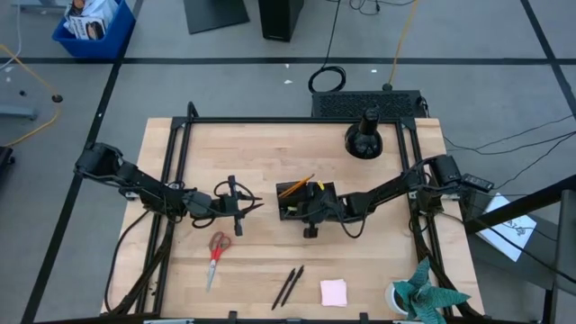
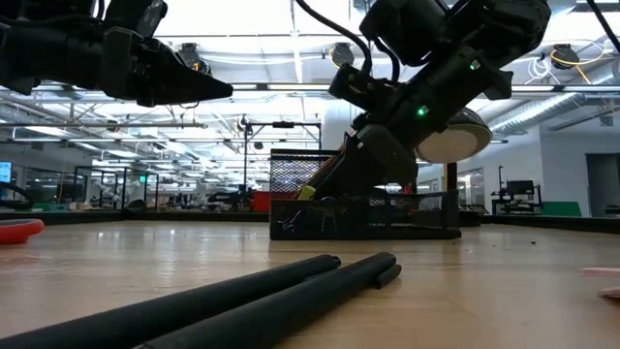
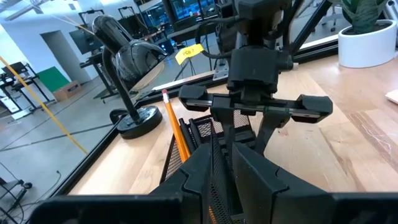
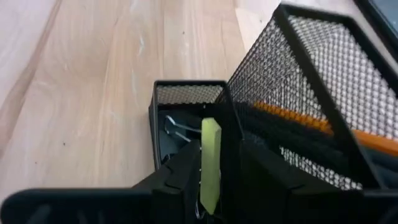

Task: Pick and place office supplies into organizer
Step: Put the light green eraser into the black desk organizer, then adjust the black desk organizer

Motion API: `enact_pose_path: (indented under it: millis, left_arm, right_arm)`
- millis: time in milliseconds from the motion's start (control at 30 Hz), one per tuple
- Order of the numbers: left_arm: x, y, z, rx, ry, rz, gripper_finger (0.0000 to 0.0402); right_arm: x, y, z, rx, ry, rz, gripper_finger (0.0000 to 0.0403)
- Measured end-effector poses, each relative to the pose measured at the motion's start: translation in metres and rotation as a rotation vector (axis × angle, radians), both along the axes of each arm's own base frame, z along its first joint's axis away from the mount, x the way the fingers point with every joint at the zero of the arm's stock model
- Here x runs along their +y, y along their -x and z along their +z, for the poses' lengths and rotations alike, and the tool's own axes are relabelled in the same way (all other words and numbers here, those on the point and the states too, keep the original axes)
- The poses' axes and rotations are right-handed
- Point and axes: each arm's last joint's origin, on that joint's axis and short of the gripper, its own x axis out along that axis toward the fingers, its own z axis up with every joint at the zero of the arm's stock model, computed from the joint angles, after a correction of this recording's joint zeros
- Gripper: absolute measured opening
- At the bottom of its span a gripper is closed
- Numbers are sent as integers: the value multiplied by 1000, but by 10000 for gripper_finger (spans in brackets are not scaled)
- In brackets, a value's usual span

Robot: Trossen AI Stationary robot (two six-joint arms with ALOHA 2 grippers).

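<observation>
Over organizer (image 4: 186, 93) | yellow item (image 4: 209, 163) apparently upright between right hand (image 4: 214, 168) fingers

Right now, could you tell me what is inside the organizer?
The organizer holds orange pencils, a yellow item and binder clips. The right gripper covers the rest.

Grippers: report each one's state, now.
Left gripper: nearly closed.
Right gripper: open, yellow item in its gap, over the organizer.
</observation>
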Motion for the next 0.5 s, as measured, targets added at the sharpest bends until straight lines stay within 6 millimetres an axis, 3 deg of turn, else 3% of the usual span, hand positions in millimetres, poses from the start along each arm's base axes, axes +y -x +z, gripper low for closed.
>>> enact_pose_path:
  millis: [300, 500]
  left_arm:
    - [0, 0, -1, 7, -3, 0, 72]
    - [0, 0, -1, 9, -4, 0, 72]
  right_arm:
    - [0, 2, 4, -11, 43, -40, 115]
    - [7, 10, 30, -47, 125, -50, 130]
